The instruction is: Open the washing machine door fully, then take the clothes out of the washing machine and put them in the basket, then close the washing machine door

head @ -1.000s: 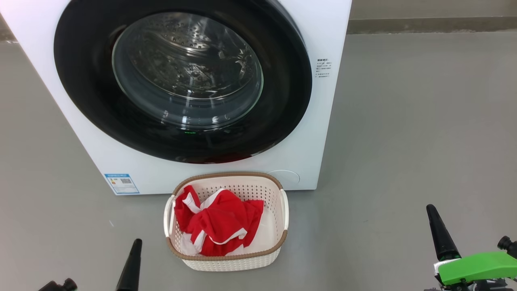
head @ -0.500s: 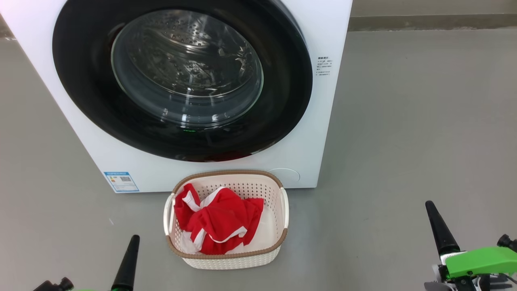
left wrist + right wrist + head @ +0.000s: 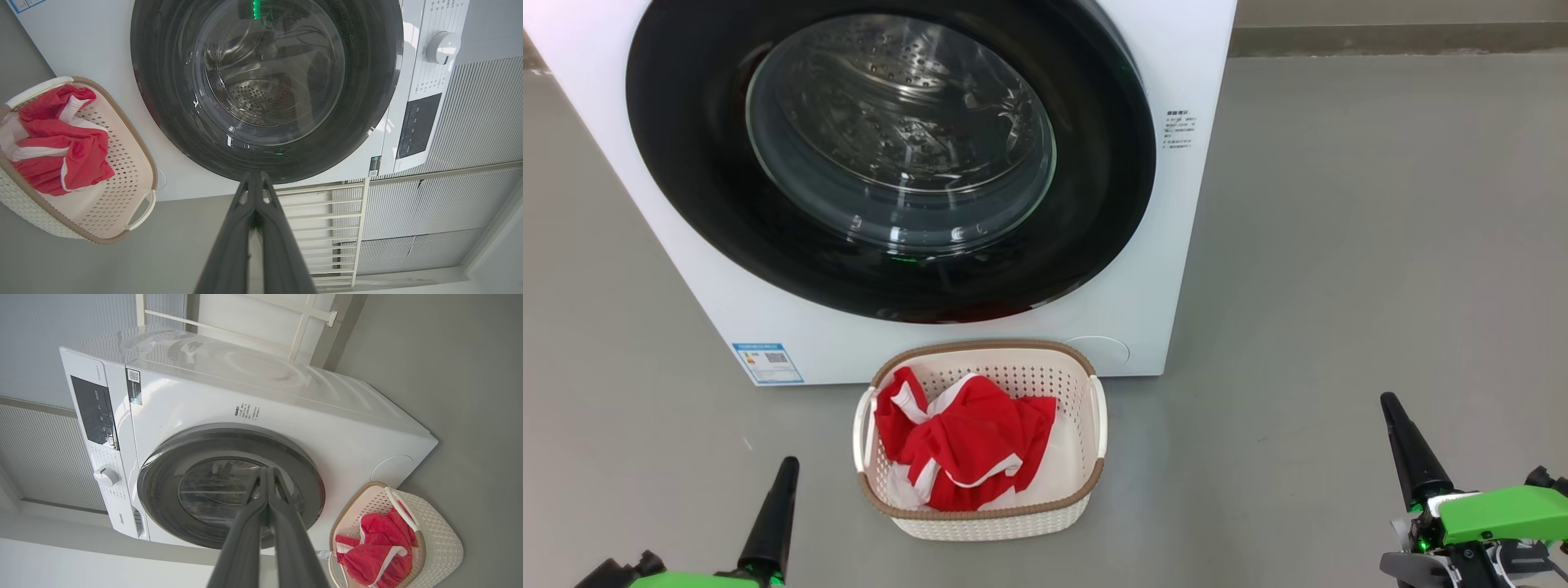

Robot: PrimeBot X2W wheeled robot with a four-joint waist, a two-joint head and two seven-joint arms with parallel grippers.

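Observation:
The white washing machine (image 3: 1168,245) (image 3: 286,412) stands ahead, its round black door (image 3: 686,180) (image 3: 171,102) (image 3: 163,477) lying flat against its front, closed. Through the glass I see the steel drum. The cream basket (image 3: 1086,490) (image 3: 135,163) (image 3: 441,539) sits on the floor just before the machine and holds the red clothes (image 3: 968,445) (image 3: 61,151) (image 3: 376,555) with white trim. My left gripper (image 3: 788,465) (image 3: 255,175) is shut and holds nothing, low at the left of the basket. My right gripper (image 3: 1388,402) (image 3: 267,471) is shut too and holds nothing, well off to the right.
Bare grey floor (image 3: 1380,245) spreads to the right of the machine and around the basket. A blue sticker (image 3: 766,363) marks the machine's lower left corner. The control panel (image 3: 96,412) and a white dial (image 3: 443,45) sit at the machine's top. A ribbed wall (image 3: 470,122) lies behind.
The whole head view has shifted a little, so the camera has moved. Both grippers sit slightly higher in the view and more of their green bodies shows. The door, basket and clothes have not moved.

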